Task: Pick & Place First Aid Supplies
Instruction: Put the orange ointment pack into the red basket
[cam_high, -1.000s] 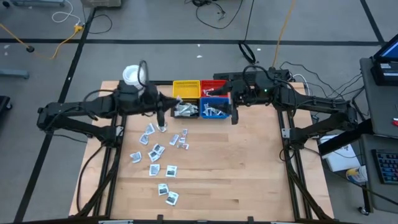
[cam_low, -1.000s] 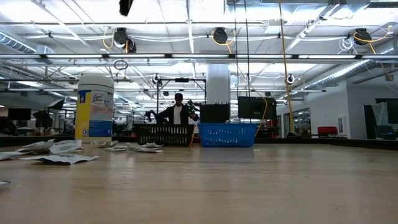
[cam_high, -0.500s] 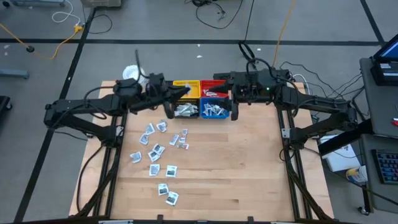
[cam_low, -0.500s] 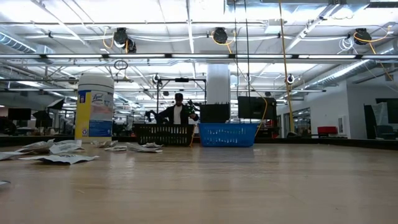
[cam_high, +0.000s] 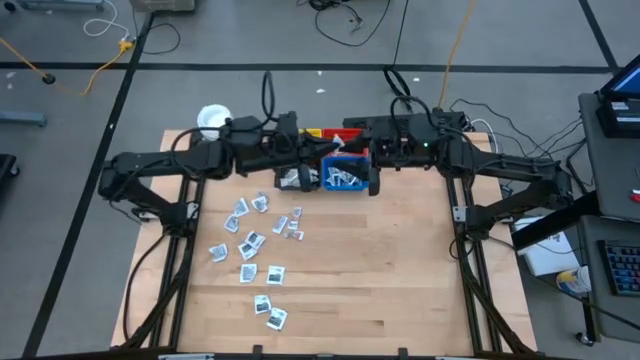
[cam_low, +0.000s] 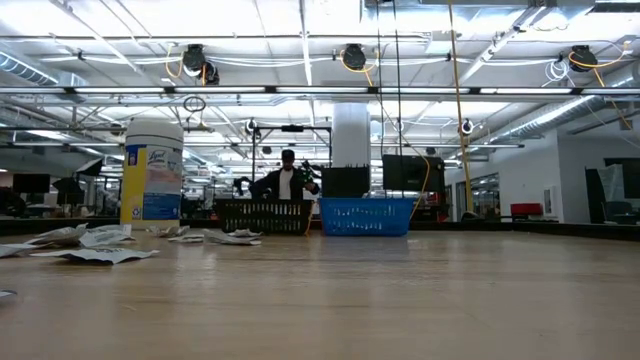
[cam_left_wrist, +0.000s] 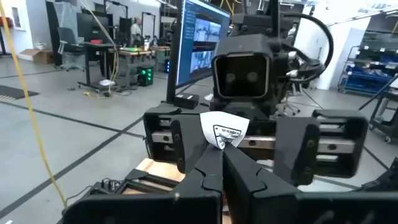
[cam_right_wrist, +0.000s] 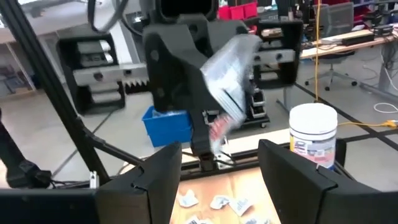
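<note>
- My 2 arms are matte black, built from boxy segments and slim tubular links, the left arm (cam_high: 165, 165) and the right arm (cam_high: 500, 165) alike.
- A black cable (cam_high: 268, 90) loops above my left arm's wrist.
- My left gripper (cam_left_wrist: 222, 163) has 2 dark, angular plastic fingers tapering to narrow tips.
- My right gripper (cam_right_wrist: 217, 168) has 2 broad, blocky black fingers (cam_right_wrist: 292, 171).
- A small green light (cam_high: 428, 146) glows on my right arm.

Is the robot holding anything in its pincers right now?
Yes. The left pincer is shut on a small white packet, pinching its lower corner. The right pincer is open and holds nothing.
</note>
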